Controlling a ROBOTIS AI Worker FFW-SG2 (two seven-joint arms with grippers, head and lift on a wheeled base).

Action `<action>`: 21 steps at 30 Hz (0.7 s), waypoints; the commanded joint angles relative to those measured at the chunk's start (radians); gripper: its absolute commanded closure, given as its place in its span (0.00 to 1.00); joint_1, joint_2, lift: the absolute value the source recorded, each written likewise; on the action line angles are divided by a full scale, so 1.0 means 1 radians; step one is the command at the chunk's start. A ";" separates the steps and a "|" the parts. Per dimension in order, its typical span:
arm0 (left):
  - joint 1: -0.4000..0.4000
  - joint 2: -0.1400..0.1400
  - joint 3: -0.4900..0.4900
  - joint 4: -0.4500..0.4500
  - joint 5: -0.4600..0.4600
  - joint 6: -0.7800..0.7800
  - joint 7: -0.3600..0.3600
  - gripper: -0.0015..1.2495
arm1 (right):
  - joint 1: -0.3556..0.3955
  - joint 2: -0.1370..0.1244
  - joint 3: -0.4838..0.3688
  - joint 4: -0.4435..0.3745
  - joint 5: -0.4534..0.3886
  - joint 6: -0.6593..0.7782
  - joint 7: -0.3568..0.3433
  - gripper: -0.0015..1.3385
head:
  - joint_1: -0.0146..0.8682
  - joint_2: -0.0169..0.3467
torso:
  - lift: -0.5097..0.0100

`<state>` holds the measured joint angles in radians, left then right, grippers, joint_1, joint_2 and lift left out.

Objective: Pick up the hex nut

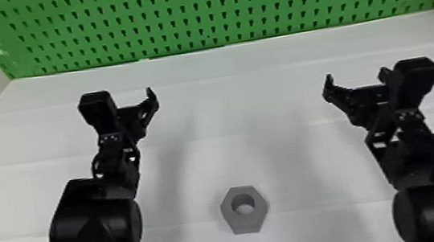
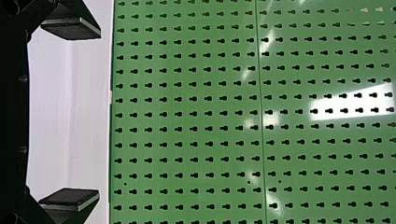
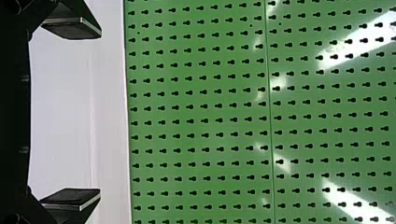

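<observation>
- The hex nut (image 1: 246, 223) lies flat on the worktop (image 1: 234, 161), well in from the far edge, about midway between left and right edges.
- Both the left gripper (image 2: 84, 114) and right gripper (image 3: 84, 114) have jaws spread wide, nothing between them.
- Grey and plain, it should be stiff and hardly fragile; metal or plastic, heavy or light, I can't tell.
- Best hold: two opposite flat sides, square on; gripped at the corners, it could twist or slip.

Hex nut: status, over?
Left gripper open, empty; right gripper likewise. Hex nut flat on white table, hole up, between the arms. Nothing seen blocking it.
</observation>
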<state>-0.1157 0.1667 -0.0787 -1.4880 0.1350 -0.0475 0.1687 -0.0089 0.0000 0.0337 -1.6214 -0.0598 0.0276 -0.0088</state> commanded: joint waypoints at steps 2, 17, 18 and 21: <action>0.001 0.000 0.000 0.000 0.002 0.000 0.000 0.07 | 0.000 0.001 -0.002 0.000 0.000 0.000 0.001 0.08 | 0.91 0.46 | 0.82; 0.001 -0.001 0.000 0.000 0.003 0.000 0.000 0.07 | 0.000 0.001 -0.002 0.000 0.000 0.000 0.001 0.08 | 0.91 0.46 | 0.82; 0.001 -0.001 0.000 0.000 0.003 0.000 0.000 0.07 | 0.001 0.001 -0.002 0.000 0.002 0.000 0.000 0.08 | 0.91 0.46 | 0.82; 0.001 0.000 0.000 0.000 0.005 0.000 0.000 0.07 | 0.003 0.001 -0.003 -0.002 0.006 0.002 0.001 0.08 | 0.91 0.46 | 0.82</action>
<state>-0.1150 0.1664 -0.0776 -1.4880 0.1380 -0.0475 0.1687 -0.0087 0.0000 0.0320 -1.6214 -0.0584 0.0279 -0.0084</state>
